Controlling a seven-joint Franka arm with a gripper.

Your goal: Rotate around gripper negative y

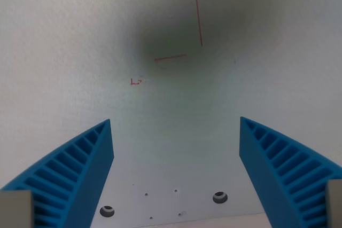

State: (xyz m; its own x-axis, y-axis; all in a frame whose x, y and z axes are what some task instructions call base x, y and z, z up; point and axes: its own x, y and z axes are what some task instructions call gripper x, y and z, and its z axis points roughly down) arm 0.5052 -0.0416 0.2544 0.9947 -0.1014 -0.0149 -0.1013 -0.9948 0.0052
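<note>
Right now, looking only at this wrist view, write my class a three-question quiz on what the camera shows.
1. True or false: the jaws of the gripper hold a block.
2. What colour are the line marks drawn on the white surface? A red, B green, C black.
3. Fill in: the two large dark holes lie near the ___ edge of the picture.

Key: 1 false, the blue jaws stand wide apart with nothing between them. 2 A. 3 bottom.
</note>
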